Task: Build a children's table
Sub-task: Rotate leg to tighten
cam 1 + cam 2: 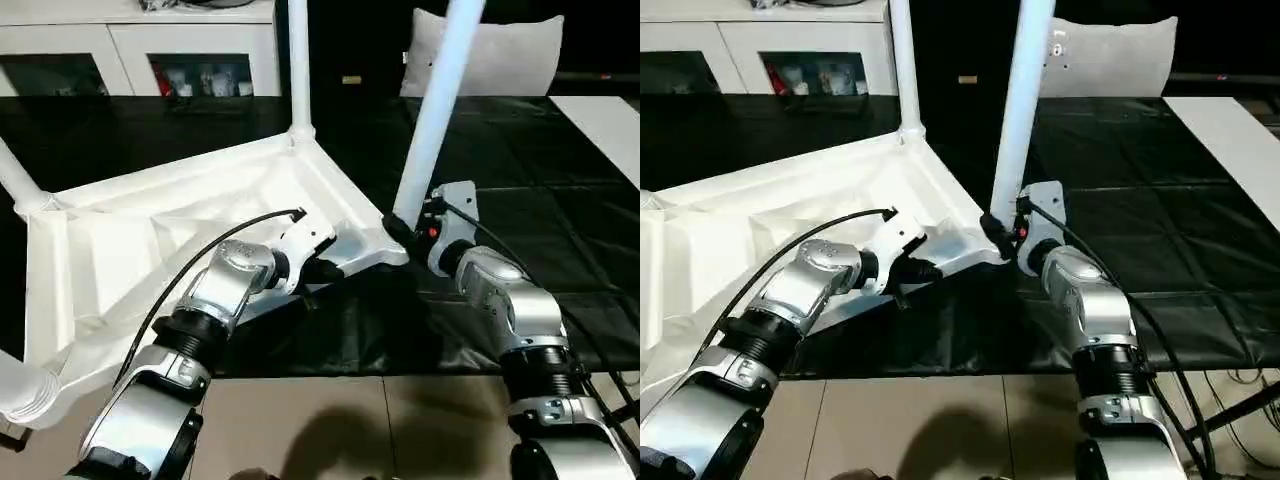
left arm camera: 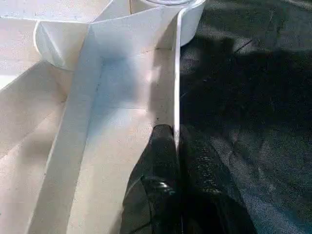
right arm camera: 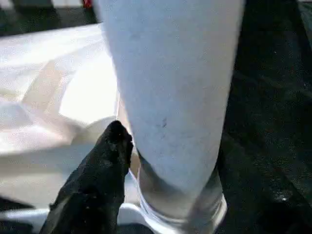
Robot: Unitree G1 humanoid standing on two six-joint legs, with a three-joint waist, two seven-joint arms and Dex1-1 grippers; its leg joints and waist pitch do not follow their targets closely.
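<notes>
Seemingly light and stiff, the table top point(image 1: 180, 230) is being pinched at its rim by the closed left pincer point(image 1: 325, 268), while the right pincer point(image 1: 400, 228) is straddling the slick leg point(image 1: 435, 110), grip uncertain.

Black mat point(image 1: 520, 180) on work table; upturned tabletop point(image 1: 150, 230) rests on it.
</notes>
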